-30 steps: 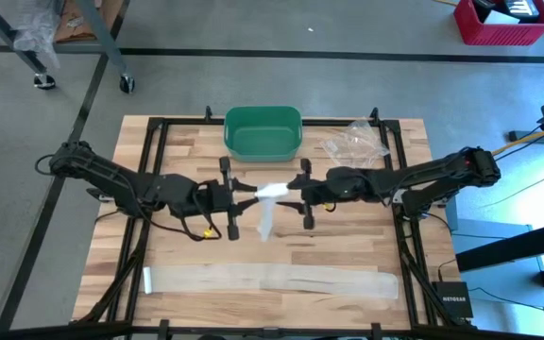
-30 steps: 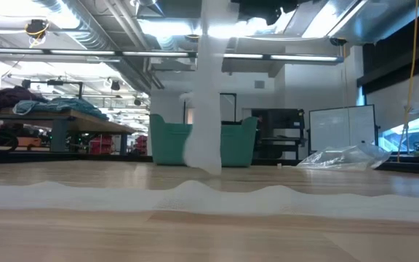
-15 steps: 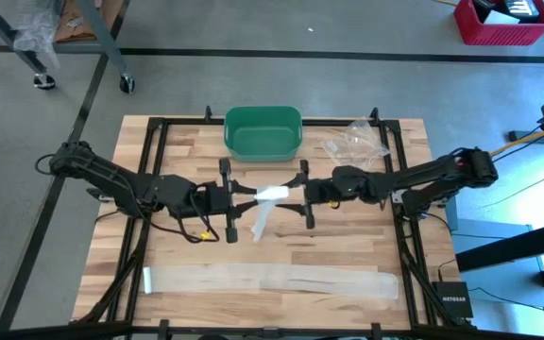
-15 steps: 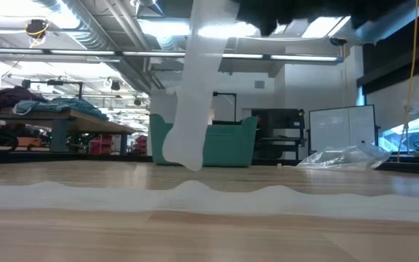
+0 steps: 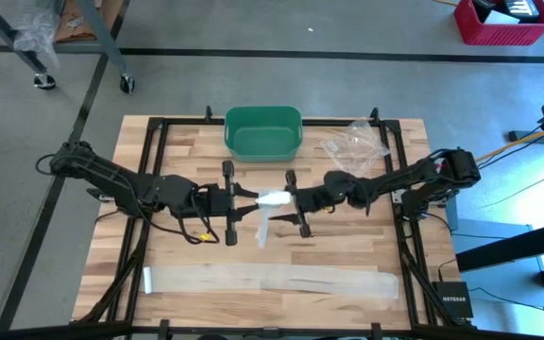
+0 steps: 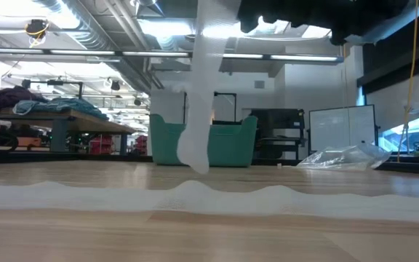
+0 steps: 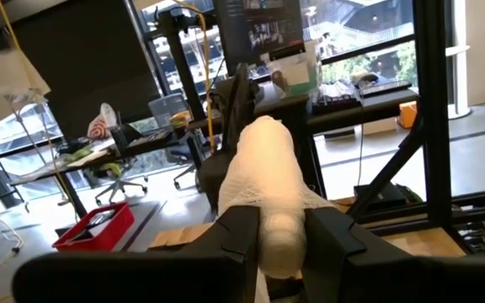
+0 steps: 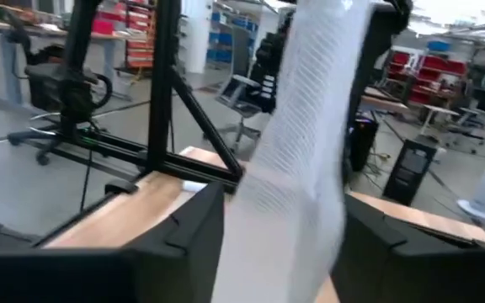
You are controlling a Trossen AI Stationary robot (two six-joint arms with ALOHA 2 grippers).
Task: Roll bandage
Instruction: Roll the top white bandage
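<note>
A white bandage, partly rolled up [image 5: 273, 199], is held above the middle of the table between my two grippers. Its loose tail [image 6: 198, 109] hangs down toward the table's near side, and the free end [image 6: 193, 159] shows in front of the green bin. My left gripper [image 5: 251, 202] is shut on the roll's left end. My right gripper [image 5: 288, 200] is open at the roll's right end. Its fingers [image 8: 194, 225] stand on either side of the bandage [image 8: 303, 160]. I cannot tell whether they touch it. My left gripper pinches the roll's left end [image 7: 269, 225] between its two fingers. It comes level from the table's left, with the fingers lying along the roll. The roll is lifted clear of the table and points away toward my right gripper. The tail hangs slack below it.
A second bandage strip [image 5: 270, 280] lies flat and unrolled along the table's near edge. A green bin [image 5: 263, 132] stands at the far middle. A crumpled clear plastic bag [image 5: 355, 143] lies to its right.
My right gripper has gone toward the table's left, closer to the roll and my left gripper. The hanging tail has swung toward the left and then partway back. The roll stays in my left gripper.
</note>
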